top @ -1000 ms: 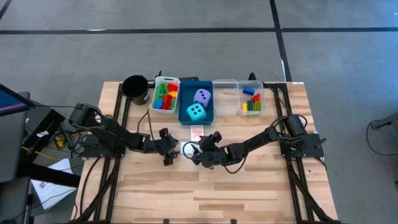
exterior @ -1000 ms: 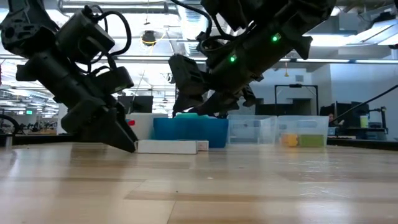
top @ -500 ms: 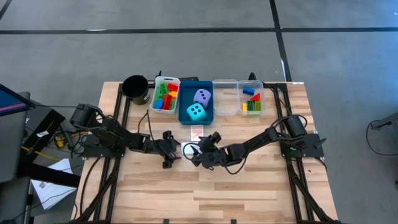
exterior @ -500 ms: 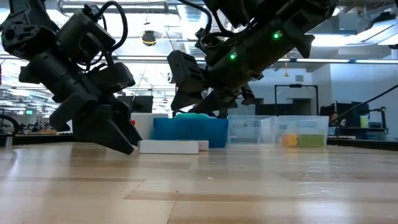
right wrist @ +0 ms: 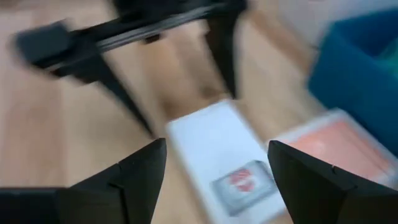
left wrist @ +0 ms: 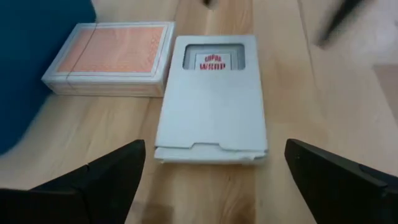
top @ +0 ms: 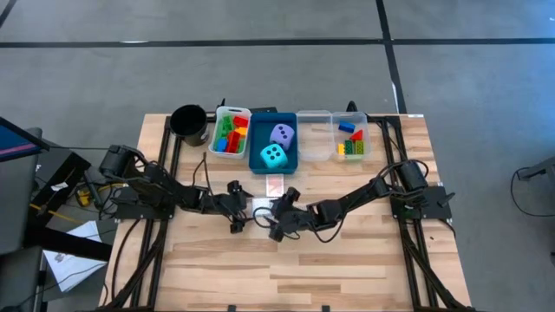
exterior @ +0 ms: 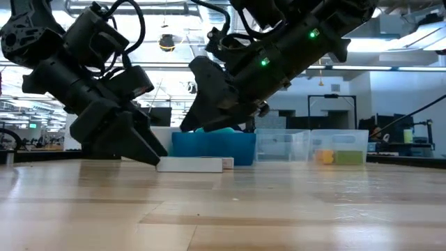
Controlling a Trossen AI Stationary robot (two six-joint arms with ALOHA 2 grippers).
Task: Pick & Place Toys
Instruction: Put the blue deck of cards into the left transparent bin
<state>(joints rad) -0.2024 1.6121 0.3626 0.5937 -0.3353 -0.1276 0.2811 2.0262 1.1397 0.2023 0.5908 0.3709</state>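
Note:
A white card pack [left wrist: 211,99] lies flat on the table between my two grippers; it also shows in the high view [top: 260,204]. An orange-backed card pack [left wrist: 112,59] lies flat beside it, next to the blue tray [top: 295,166]. My left gripper [left wrist: 214,180] is open and low at the white pack's left end, one finger on either side, touching nothing I can see. My right gripper [right wrist: 217,180] is open above the pack's right end [top: 274,215]. The cyan die [top: 274,156] and the lavender die [top: 282,133] sit in the blue tray.
A white tray [top: 218,130] of coloured bricks, the blue tray and two clear trays [top: 314,149] [top: 362,137], one holding bricks, stand in a row at the far edge. A black cup [top: 188,123] stands left of them. The near half of the table is bare wood.
My left gripper has stayed at the white pack's left end, opening wider. My right gripper has drawn back toward the near edge, uncovering the white pack in the high view. Both packs lie where they were.

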